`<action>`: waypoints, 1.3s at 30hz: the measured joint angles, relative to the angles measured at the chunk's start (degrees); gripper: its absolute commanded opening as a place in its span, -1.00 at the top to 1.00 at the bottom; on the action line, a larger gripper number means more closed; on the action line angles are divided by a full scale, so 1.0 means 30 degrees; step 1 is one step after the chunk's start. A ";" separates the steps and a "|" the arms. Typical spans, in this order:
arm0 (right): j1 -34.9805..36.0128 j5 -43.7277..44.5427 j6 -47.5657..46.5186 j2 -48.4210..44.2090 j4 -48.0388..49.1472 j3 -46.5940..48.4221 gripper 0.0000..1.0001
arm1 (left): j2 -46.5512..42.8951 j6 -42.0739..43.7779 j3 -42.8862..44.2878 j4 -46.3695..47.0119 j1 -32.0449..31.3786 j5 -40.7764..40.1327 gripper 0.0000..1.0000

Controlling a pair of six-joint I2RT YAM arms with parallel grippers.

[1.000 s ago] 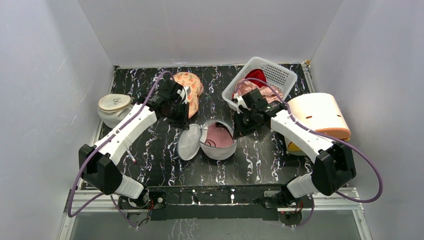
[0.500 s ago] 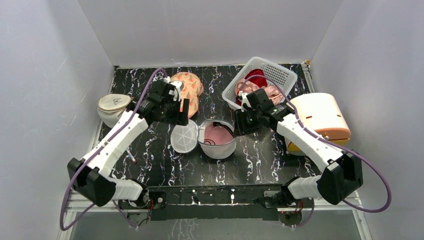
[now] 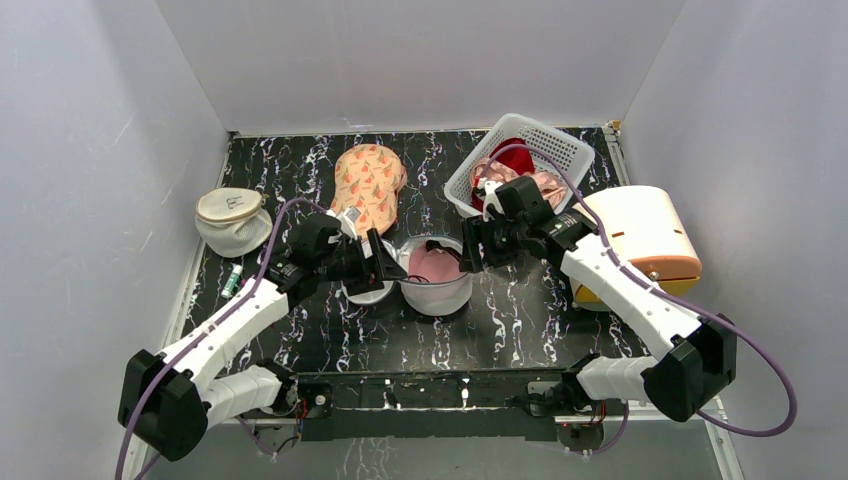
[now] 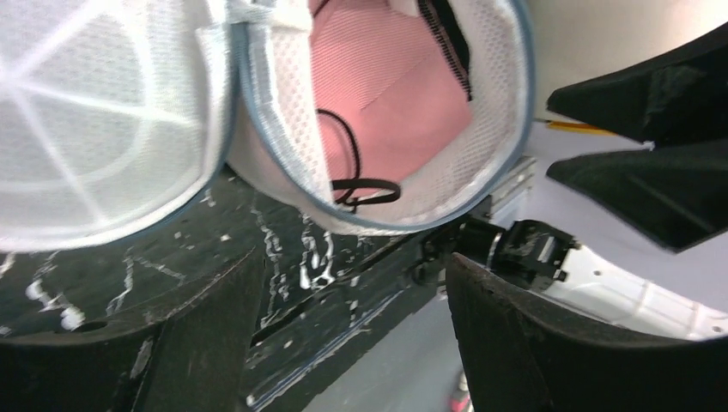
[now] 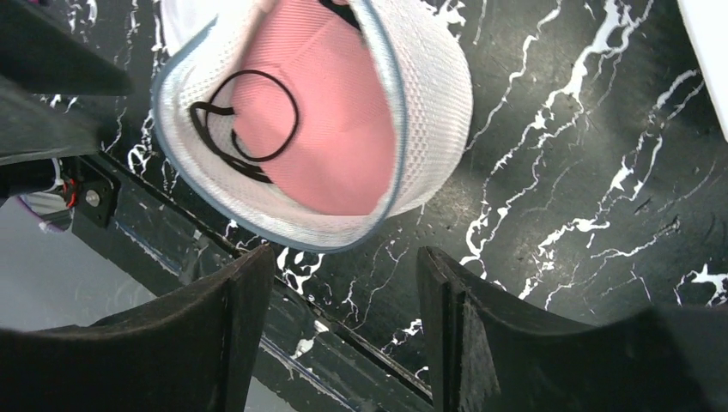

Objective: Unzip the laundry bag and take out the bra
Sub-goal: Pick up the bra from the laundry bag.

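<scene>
L end effector [image 3: 385, 265] and R end effector [image 3: 470, 250] are open, both empty, L swinging over to unzipped bag [image 3: 437, 294]; bra [image 3: 432, 268] still sitting inside.

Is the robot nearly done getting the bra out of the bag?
Halfway. Done: the laundry bag is unzipped and gaping open. In hand: the left pincer and right pincer hover open by it, empty. Left: the bra still lies inside.

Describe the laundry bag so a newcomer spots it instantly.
At the middle of the black marbled table sits the laundry bag: a round white mesh pouch lying open, lid flopped left, pink inside. The other mesh pouch, at the left edge, looks closed and has a cream top.
</scene>
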 measured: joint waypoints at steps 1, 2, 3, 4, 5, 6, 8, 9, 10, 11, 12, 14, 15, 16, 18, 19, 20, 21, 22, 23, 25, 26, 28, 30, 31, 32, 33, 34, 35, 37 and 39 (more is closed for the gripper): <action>0.0197 0.0036 0.0058 -0.0087 0.0007 0.0087 -0.23 | 0.0102 -0.0612 -0.0240 0.0721 0.0000 0.0284 -0.38; 0.0423 0.0087 0.0117 -0.0168 0.0015 0.0189 -0.26 | 0.0233 -0.1129 -0.0415 0.1421 0.0000 0.0561 -0.33; 0.0663 0.0138 0.0204 -0.0211 0.0015 0.0299 -0.29 | 0.0357 -0.1501 -0.0554 0.2033 0.0000 0.0750 -0.29; 0.0940 0.0233 0.0291 -0.0226 0.0015 0.0423 -0.31 | 0.0525 -0.1916 -0.0692 0.2681 0.0000 0.0984 -0.24; 0.1224 0.0372 0.0364 -0.0226 0.0015 0.0546 -0.33 | 0.0707 -0.2222 -0.0787 0.3213 0.0000 0.1151 -0.20; 0.1501 0.0539 0.0386 -0.0219 0.0015 0.0648 -0.37 | 0.0918 -0.2404 -0.0816 0.3570 0.0000 0.1275 -0.15; 0.2280 0.0911 0.0605 -0.0182 0.0007 0.1005 -0.41 | 0.1319 -0.2586 -0.0816 0.3934 0.0000 0.1443 -0.06; 0.2710 0.1086 0.0729 -0.0124 0.0029 0.1246 -0.41 | 0.1501 -0.2594 -0.0816 0.4029 0.0000 0.1537 -0.01; 0.3140 0.1239 0.0801 -0.0022 0.0080 0.1494 -0.42 | 0.1610 -0.2586 -0.0831 0.4058 0.0000 0.1581 0.03; 0.3555 0.1384 0.0882 0.0102 0.0204 0.1734 -0.42 | 0.1654 -0.2579 -0.0896 0.4073 0.0000 0.1610 0.05; 0.3942 0.1515 0.0947 0.0277 0.0364 0.1953 -0.41 | 0.1647 -0.2550 -0.0976 0.4087 0.0000 0.1632 0.08; 0.4568 0.1683 0.1086 0.0772 0.0685 0.2324 -0.32 | 0.1639 -0.2492 -0.1209 0.4095 0.0000 0.1690 0.16; 0.4852 0.1792 0.1129 0.1129 0.0852 0.2484 -0.28 | 0.1647 -0.2477 -0.1384 0.4102 0.0000 0.1770 0.21; 0.5078 0.1938 0.1202 0.1537 0.1027 0.2616 -0.23 | 0.1647 -0.2499 -0.1457 0.4102 0.0000 0.1814 0.25; 0.5297 0.2280 0.1253 0.2295 0.1224 0.2754 -0.12 | 0.1756 -0.2528 -0.1661 0.4124 0.0000 0.2098 0.32; 0.5355 0.2594 0.1260 0.2696 0.1275 0.2783 -0.07 | 0.1865 -0.2535 -0.1756 0.4197 0.0000 0.2237 0.35; 0.5370 0.2914 0.1260 0.3096 0.1275 0.2805 -0.01 | 0.1982 -0.2586 -0.1851 0.4255 -0.0007 0.2339 0.40; 0.5370 0.3264 0.1253 0.3446 0.1260 0.2812 0.04 | 0.2098 -0.2594 -0.1902 0.4255 -0.0007 0.2448 0.41; 0.5362 0.3628 0.1253 0.3752 0.1253 0.2812 0.10 | 0.2193 -0.2594 -0.1953 0.4284 -0.0007 0.2557 0.46; 0.5362 0.3869 0.1239 0.3956 0.1239 0.2820 0.17 | 0.2251 -0.2586 -0.1982 0.4313 -0.0007 0.2645 0.51; 0.5362 0.4379 0.1253 0.4262 0.1100 0.2812 0.27 | 0.2412 -0.2543 -0.2004 0.4386 -0.0029 0.2863 0.61; 0.5362 0.4444 0.1239 0.4277 0.1086 0.2812 0.31 | 0.2514 -0.2499 -0.2004 0.4452 -0.0051 0.2965 0.61; 0.5370 0.4466 0.1290 0.4226 0.1195 0.2761 0.35 | 0.2688 -0.2419 -0.2004 0.4459 -0.0095 0.3111 0.50; 0.5413 0.4102 0.1486 0.3993 0.1843 0.2164 0.35 | 0.2739 -0.2346 -0.2033 0.4452 -0.0160 0.3155 0.35; 0.5457 0.3840 0.1727 0.3789 0.2186 0.1639 0.36 | 0.2667 -0.2280 -0.2062 0.4408 -0.0175 0.3147 0.23; 0.5515 0.3592 0.1887 0.3606 0.2477 0.1158 0.36 | 0.2543 -0.2208 -0.2084 0.4306 -0.0175 0.3133 0.13; 0.5661 0.3257 0.2266 0.3322 0.2849 0.0386 0.37 | 0.2339 -0.2098 -0.2084 0.4095 -0.0182 0.3075 0.03; 0.5785 0.2987 0.2492 0.3155 0.3060 -0.0131 0.38 | 0.2055 -0.1967 -0.2084 0.3869 -0.0197 0.2973 -0.08; 0.5923 0.2667 0.2820 0.2965 0.3424 -0.0707 0.39 | 0.1734 -0.1800 -0.2069 0.3555 -0.0219 0.2805 -0.16; 0.6113 0.2178 0.3330 0.2739 0.3920 -0.1508 0.39 | 0.1100 -0.1530 -0.2069 0.2980 -0.0248 0.2441 -0.25; 0.6280 0.1756 0.3803 0.2601 0.4422 -0.2076 0.40 | 0.0619 -0.1319 -0.2069 0.2579 -0.0255 0.2164 -0.29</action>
